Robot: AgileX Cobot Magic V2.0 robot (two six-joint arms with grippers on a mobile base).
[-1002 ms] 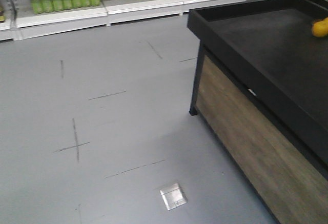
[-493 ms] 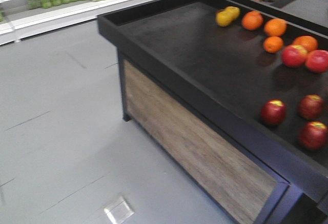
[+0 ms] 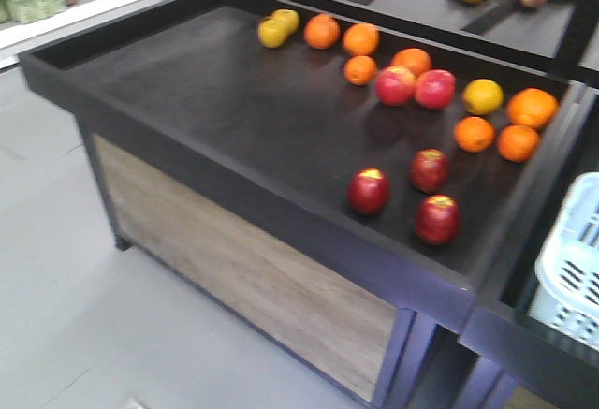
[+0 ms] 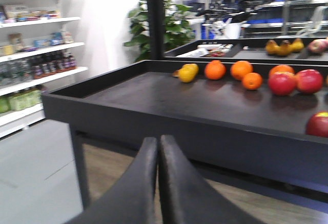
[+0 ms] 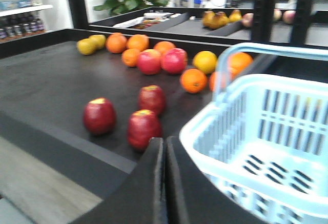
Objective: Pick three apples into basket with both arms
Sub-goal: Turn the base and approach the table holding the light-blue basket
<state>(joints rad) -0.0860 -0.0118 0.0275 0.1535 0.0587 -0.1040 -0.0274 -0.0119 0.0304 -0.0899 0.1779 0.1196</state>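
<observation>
Your worktop is the biggest thing here: a black surface with a raised rim on a wood-faced base. It stands ahead of the left jaws, with its front rim above their tips in the left wrist view. It also stretches ahead and to the left of the right jaws.

The basket is pale blue with slotted walls and one handle raised. It sits just ahead of the right jaws, to their right.

The three dark red apples lie on the worktop ahead and left of the right jaws, near one another but not touching. One is just past the tips, one is behind it, and one is further left. From the left jaws you see only one of them, well off to the right.

Farther out from the right jaws rest two brighter apples, several oranges and three yellow fruits.

Both pairs of jaws are pressed together, tips touching, with nothing between them.
</observation>
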